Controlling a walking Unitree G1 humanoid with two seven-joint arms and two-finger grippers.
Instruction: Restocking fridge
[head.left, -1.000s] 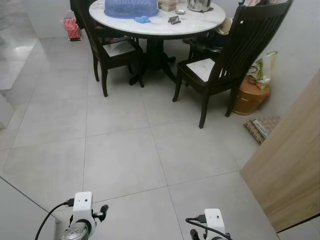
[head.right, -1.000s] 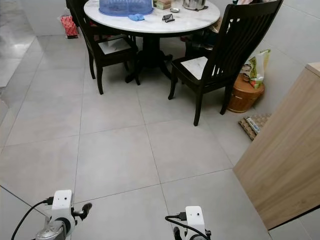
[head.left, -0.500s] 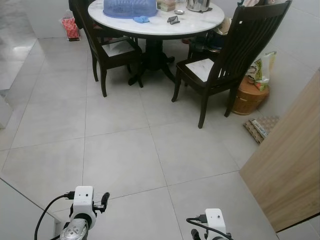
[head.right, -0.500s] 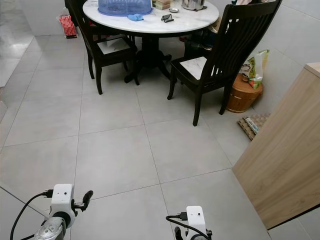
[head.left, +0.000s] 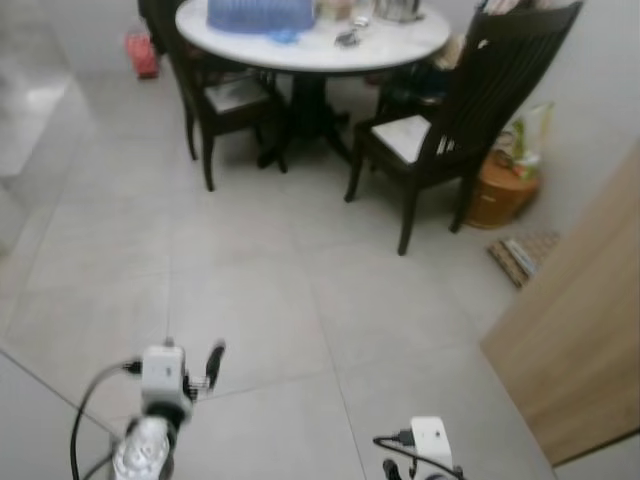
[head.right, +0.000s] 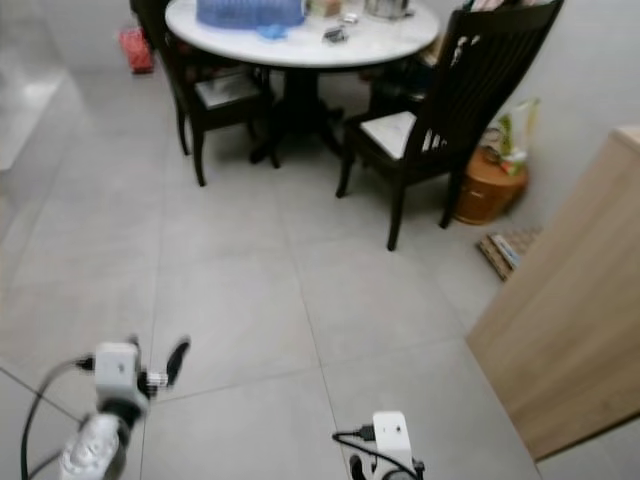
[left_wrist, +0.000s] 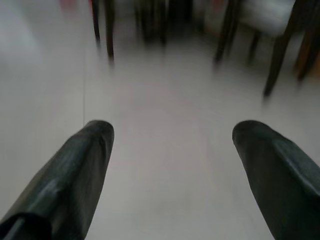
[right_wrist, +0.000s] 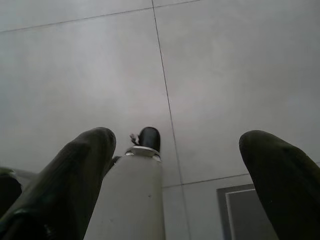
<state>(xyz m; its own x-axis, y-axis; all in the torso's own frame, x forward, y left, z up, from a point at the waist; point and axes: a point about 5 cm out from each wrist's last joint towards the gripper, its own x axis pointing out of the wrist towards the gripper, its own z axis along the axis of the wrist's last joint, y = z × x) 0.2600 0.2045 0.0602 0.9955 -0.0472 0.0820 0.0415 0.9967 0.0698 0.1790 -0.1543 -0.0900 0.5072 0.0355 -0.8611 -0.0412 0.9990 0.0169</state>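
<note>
Tiled floor (head.left: 250, 300) unchanged; left gripper (left_wrist: 172, 145), fingers apart, has risen.

Each silver arm ends in a white box-shaped wrist block, the left wrist block (head.left: 163, 372) and the right wrist block (head.left: 430, 440), with a thin black cable (head.left: 88, 400) looping from it. Beyond the blocks, each set of jaws has two long, rounded black fingers (left_wrist: 75, 175), smooth and slightly glossy.

Round table (head.left: 320, 45) standing far ahead, cover (head.left: 262, 14) sitting on it. Chair (head.left: 225, 95) tucking in at table's left, chair (head.left: 455, 110) at right. Basket (head.left: 500, 190) resting right of that chair. Wooden panel (head.left: 575, 330) leaning at near right.
</note>
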